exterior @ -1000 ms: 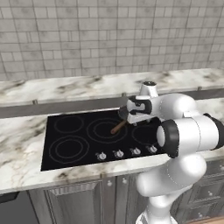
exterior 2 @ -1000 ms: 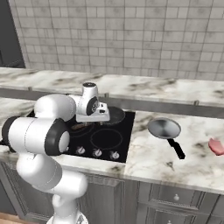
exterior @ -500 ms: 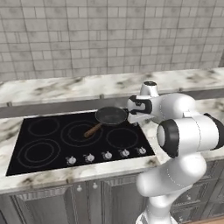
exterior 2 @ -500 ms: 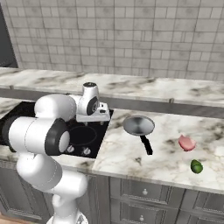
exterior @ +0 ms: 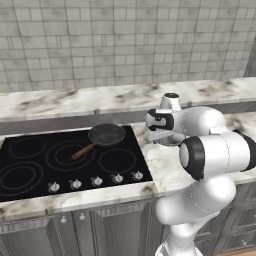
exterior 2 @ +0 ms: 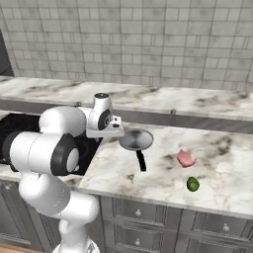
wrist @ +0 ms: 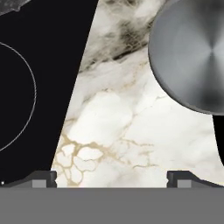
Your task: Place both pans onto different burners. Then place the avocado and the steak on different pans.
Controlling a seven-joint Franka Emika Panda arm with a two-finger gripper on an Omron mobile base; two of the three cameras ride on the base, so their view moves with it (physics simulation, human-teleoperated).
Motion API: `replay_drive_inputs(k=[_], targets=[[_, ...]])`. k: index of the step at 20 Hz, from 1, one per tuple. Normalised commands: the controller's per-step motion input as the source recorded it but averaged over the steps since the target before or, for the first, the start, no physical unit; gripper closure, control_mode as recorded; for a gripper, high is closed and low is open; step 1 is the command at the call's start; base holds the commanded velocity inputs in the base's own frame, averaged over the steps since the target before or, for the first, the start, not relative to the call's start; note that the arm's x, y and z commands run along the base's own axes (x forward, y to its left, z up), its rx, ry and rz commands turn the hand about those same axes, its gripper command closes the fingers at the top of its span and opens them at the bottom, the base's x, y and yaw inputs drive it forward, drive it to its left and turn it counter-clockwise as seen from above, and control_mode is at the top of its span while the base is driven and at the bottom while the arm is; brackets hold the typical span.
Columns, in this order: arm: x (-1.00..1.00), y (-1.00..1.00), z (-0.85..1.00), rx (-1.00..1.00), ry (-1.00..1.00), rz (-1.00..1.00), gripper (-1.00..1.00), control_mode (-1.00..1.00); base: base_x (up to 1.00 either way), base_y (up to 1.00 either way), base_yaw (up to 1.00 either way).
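Change since earlier: the whole picture has slid sideways, so the cameras on the base have moved; the cooktop now lies further left in the right base view, and the steak and avocado sit nearer its middle.
Gripper: the gripper (wrist: 112, 177) hangs above the marble counter (wrist: 113, 131), finger tips far apart, nothing between them.
Silver pan: the silver pan (exterior 2: 136, 139) rests on the counter just right of the cooktop (exterior: 30, 170), its black handle pointing toward the counter's front edge. In the hand view the pan (wrist: 192, 52) lies ahead of the tips and off to the right, apart from them.
Dark pan: the dark pan (exterior: 106, 134) sits on the cooktop at its back right, over a burner ring, its wooden handle angling forward-left over the large middle burner (exterior: 70, 156).
Cooktop edge: in the hand view the black glass runs along the left, with one burner ring (wrist: 19, 96) arcing there.
Steak: the steak (exterior 2: 185, 158) lies on the counter right of the silver pan, apart from it.
Avocado: the avocado (exterior 2: 192, 184) lies near the steak, closer to the front edge.
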Motion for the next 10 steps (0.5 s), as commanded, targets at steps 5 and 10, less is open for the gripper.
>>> replay_drive_inputs(k=[5,10], targets=[[0.0,0.0,0.0,0.0,0.0,0.0,-1.0,1.0,0.0,-0.44,0.0],[0.0,0.0,0.0,0.0,0.0,0.0,-1.0,1.0,0.0,-0.34,0.0]])
